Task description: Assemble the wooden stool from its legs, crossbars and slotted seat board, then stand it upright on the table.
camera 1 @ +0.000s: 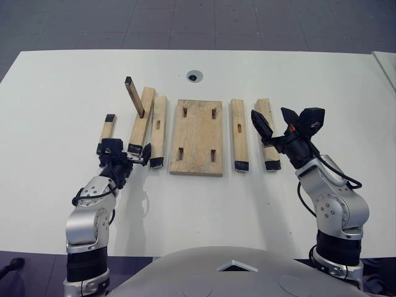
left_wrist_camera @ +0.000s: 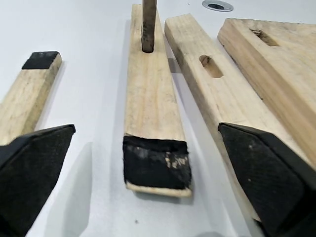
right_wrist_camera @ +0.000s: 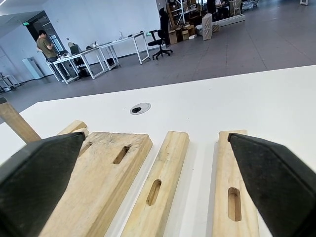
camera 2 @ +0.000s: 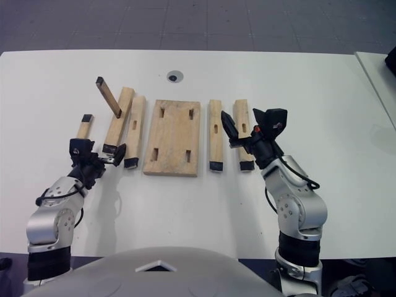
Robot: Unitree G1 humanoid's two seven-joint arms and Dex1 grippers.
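The slotted seat board (camera 1: 196,137) lies flat mid-table. Two legs (camera 1: 159,130) lie left of it and two legs (camera 1: 239,134) right of it. A dark-tipped crossbar (camera 1: 135,97) stands tilted in the slot of the outer left leg (left_wrist_camera: 150,98). Another short crossbar (camera 1: 108,126) lies at the far left. My left gripper (camera 1: 125,153) is open at the black-capped near end of that outer left leg, one finger on each side, not touching. My right gripper (camera 1: 286,122) is open, raised above the near end of the outer right leg (right_wrist_camera: 236,182).
A round cable hole (camera 1: 195,76) sits in the white table (camera 1: 62,93) behind the parts. Bare tabletop stretches to both sides and in front of the parts. A second table edge (camera 1: 387,62) shows at the far right.
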